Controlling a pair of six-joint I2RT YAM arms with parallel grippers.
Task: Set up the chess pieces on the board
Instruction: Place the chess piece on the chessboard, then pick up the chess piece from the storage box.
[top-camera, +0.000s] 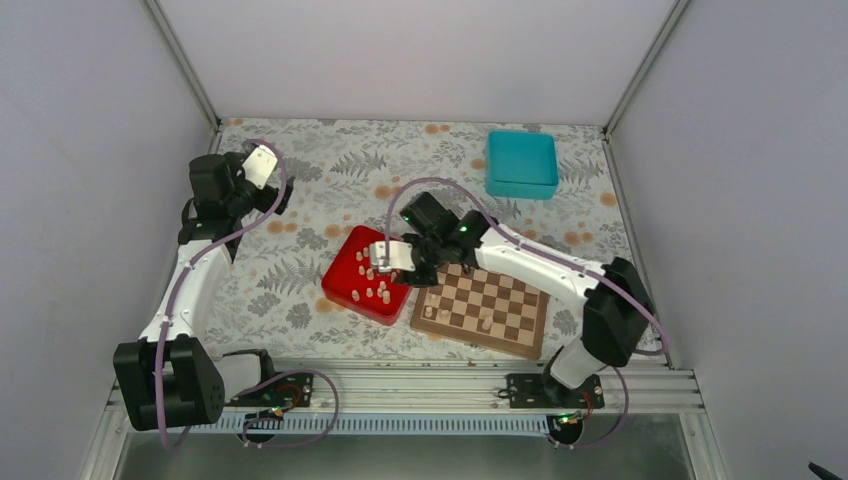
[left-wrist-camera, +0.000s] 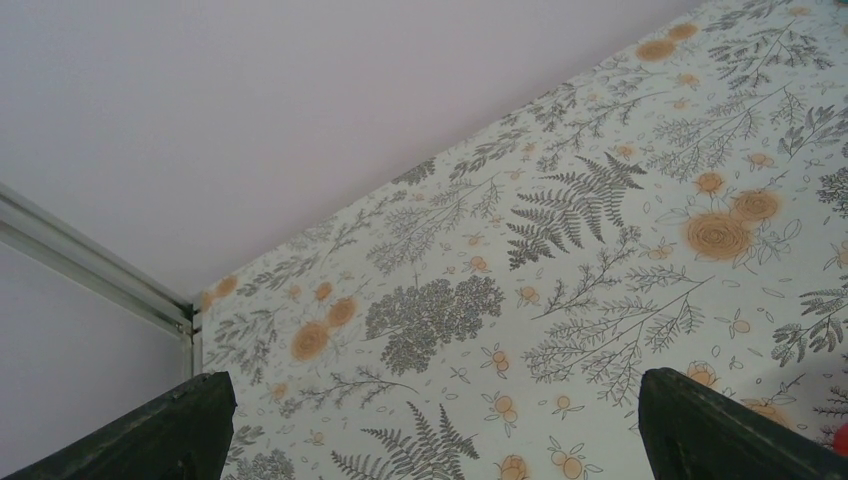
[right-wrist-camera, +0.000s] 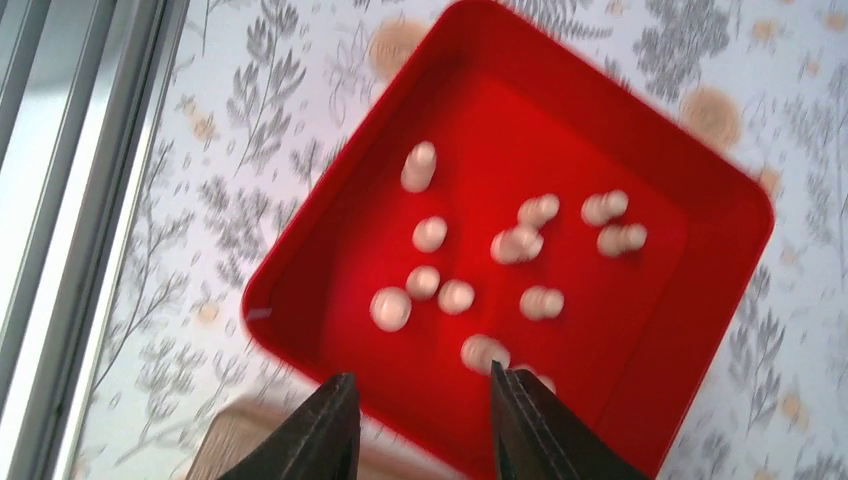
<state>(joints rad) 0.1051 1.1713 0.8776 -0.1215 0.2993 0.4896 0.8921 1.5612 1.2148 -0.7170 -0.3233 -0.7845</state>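
Left side: the left gripper (left-wrist-camera: 432, 388) was spread fully wide above the patterned tablecloth (left-wrist-camera: 560, 230), holding nothing and well apart from the work.

Centre: most of the chess pieces (right-wrist-camera: 430, 233) lay loose in the red tray (right-wrist-camera: 650, 330), scattered and in places touching one another. The wrist view was blurred, so piece types could not be told. The right gripper (right-wrist-camera: 422, 385) hung over the tray's right edge with its jaws partly parted and nothing between them.

Right side: the board (top-camera: 510, 295) sat just beside the tray, with only a few pale pieces in its near row. A teal box (top-camera: 521, 162) stood well apart at the back.

Assessment: the pieces are judged small, light, rigid and smooth, so liable to roll or tip at a nudge. A pinch across the body below the head, taken from above on a piece clear of its neighbours, appears soundest.
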